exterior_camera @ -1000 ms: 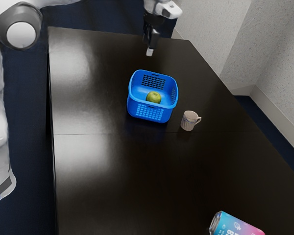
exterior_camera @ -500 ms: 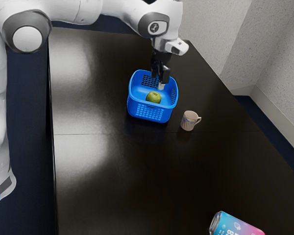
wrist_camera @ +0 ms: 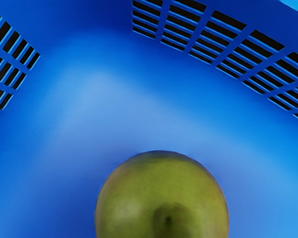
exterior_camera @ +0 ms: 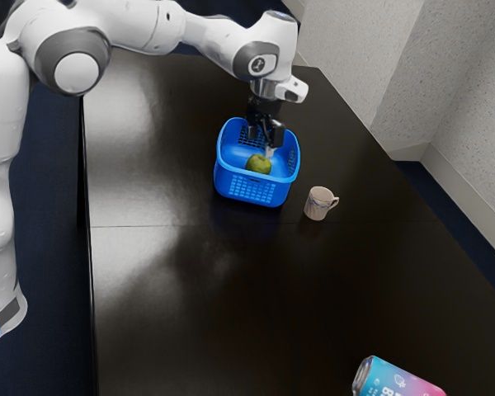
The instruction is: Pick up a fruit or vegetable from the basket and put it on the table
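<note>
Down at five o'clock, the exterior view's edge cuts off the soda can (exterior_camera: 400,381); at nine o'clock, it slices through the arm (exterior_camera: 2,124). The wrist view crops the apple (wrist_camera: 161,191).

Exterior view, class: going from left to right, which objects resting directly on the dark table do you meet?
Blue plastic basket with lattice walls, small pale patterned mug with a handle, blue-and-pink metal can.

On my feed I'm seeing a round, yellow-green apple (wrist_camera: 159,191) lying inside the bright blue basket (exterior_camera: 229,183), its dark dimple facing upward. The basket is standing upright and open-topped, with slotted walls and rounded corners, and it's resting on the dark, glossy table (exterior_camera: 313,289).
</note>
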{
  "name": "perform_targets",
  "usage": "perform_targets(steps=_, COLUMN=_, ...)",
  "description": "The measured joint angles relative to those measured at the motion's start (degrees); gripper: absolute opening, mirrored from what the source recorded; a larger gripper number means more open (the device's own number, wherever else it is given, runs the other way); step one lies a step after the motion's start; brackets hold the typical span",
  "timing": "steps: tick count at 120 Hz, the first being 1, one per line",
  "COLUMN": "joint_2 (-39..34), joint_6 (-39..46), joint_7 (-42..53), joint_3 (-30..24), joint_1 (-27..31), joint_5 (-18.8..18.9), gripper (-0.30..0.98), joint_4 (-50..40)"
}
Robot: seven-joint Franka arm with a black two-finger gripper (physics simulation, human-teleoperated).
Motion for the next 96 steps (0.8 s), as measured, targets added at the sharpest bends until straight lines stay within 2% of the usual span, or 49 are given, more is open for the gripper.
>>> perform_targets(steps=72, joint_2=3.57, joint_6=0.84, joint_7=-1.92, joint_3=0.0, joint_1=-1.32, joint_5=-0.72, gripper=0.67, joint_4=-0.87)
perform_targets(steps=96, joint_2=3.77, joint_6=1.23, joint_7=-2.27, joint_3=0.0, joint_1=-0.99, joint_5=-1.07, gripper=0.6, joint_4=-0.86)
